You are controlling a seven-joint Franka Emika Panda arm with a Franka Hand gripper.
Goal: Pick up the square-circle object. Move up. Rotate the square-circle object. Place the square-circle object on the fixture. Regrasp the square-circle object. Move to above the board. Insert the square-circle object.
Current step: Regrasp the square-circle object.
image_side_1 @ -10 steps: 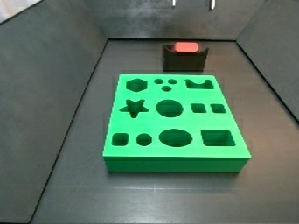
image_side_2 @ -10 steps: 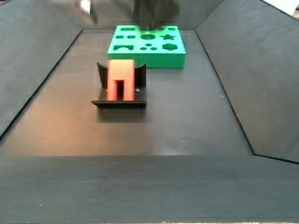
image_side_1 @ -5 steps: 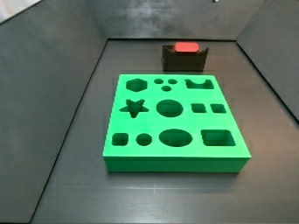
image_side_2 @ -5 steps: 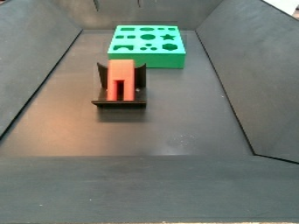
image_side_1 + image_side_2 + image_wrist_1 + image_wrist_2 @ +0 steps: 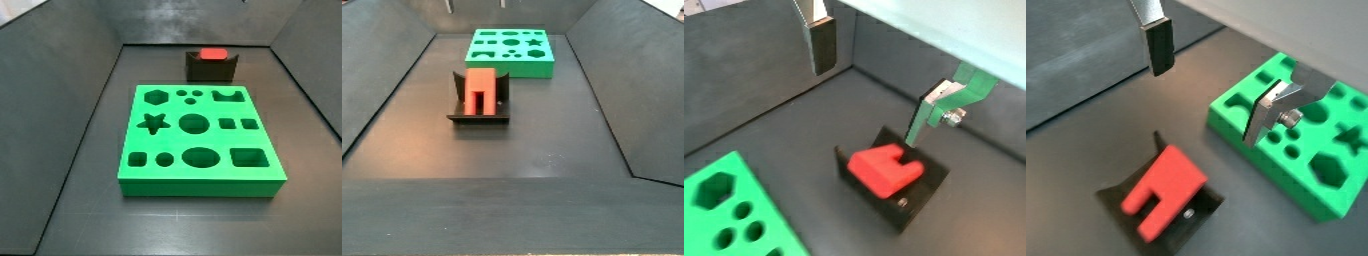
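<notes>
The red square-circle object [image 5: 211,55] rests in the dip of the dark fixture [image 5: 211,71] behind the green board [image 5: 201,140]. In a side view the object [image 5: 480,90] lies along the fixture [image 5: 478,119], with the board [image 5: 509,52] beyond it. My gripper [image 5: 878,80] is open and empty, high above the floor. In both wrist views the object [image 5: 882,168] [image 5: 1164,185] sits well below the fingers [image 5: 1158,45], untouched. The board's edge also shows in both wrist views [image 5: 718,210] [image 5: 1313,150]. Only the fingertips [image 5: 446,5] reach into a side view, at its top edge.
Dark grey walls [image 5: 67,80] enclose the dark floor [image 5: 543,160] on the sides and back. The fixture stands near a wall, apart from the board.
The gripper has risen a little, shifted sideways and turned, from showing above the fixture and board to almost out of the side views. The red object stays on the fixture.
</notes>
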